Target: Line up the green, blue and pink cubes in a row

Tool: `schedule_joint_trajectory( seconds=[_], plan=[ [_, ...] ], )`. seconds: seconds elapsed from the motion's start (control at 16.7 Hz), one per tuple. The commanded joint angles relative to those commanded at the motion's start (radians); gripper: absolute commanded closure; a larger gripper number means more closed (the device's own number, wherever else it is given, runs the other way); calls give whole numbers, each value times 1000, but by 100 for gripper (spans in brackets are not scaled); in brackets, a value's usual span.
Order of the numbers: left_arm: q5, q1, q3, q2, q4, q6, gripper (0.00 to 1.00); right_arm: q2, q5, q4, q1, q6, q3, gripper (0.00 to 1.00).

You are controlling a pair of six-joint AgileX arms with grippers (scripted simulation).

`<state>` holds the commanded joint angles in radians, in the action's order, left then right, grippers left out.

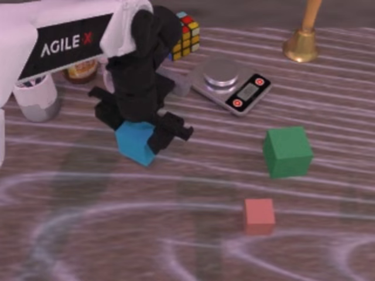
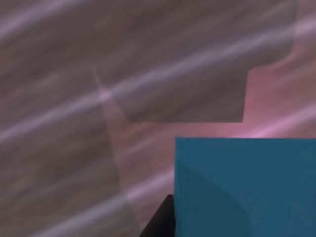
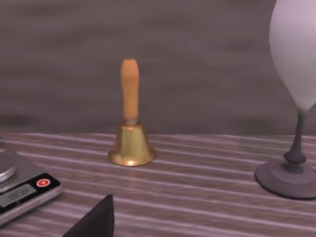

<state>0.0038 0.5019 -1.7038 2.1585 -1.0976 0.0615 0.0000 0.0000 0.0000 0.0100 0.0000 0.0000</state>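
Observation:
My left gripper [image 1: 140,126] hangs over the table's left half, shut on the bright blue cube [image 1: 135,145]. In the left wrist view that blue cube [image 2: 247,187] fills the near corner, with one dark fingertip [image 2: 160,222] pressed against its side. The dark green cube [image 1: 287,152] rests on the table at the right. The small salmon-pink cube [image 1: 259,215] lies in front of it, slightly to the left. Both are apart from the gripper. My right arm is outside the top view; of its gripper [image 3: 98,224] only a dark sliver shows in its wrist view.
At the back stand a multicoloured puzzle cube [image 1: 186,36], a kitchen scale [image 1: 234,88], a brass bell [image 1: 302,44] and, at the left, a grey cup [image 1: 36,96] and a jar [image 1: 82,71]. A white goblet-shaped stand [image 3: 296,98] rises beside the bell [image 3: 132,143].

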Motion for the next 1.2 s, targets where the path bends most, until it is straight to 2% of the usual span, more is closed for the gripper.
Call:
schedule_joint_trajectory(
  seconds=[0.24, 0.42, 0.6, 0.96, 1.2],
  plan=[
    [-1, 13, -1, 5, 0, -12, 100, 0, 0, 0, 0, 0, 0, 0],
    [-4, 57, -14, 10, -13, -112, 100, 0, 0, 0, 0, 0, 0, 0],
    [-8, 126, -24, 10, -32, -292, 100, 0, 0, 0, 0, 0, 0, 0],
    [-17, 287, -31, -4, -71, -748, 100, 0, 0, 0, 0, 0, 0, 0],
    [-22, 354, -29, -28, -76, -906, 100, 0, 0, 0, 0, 0, 0, 0]
  ],
)
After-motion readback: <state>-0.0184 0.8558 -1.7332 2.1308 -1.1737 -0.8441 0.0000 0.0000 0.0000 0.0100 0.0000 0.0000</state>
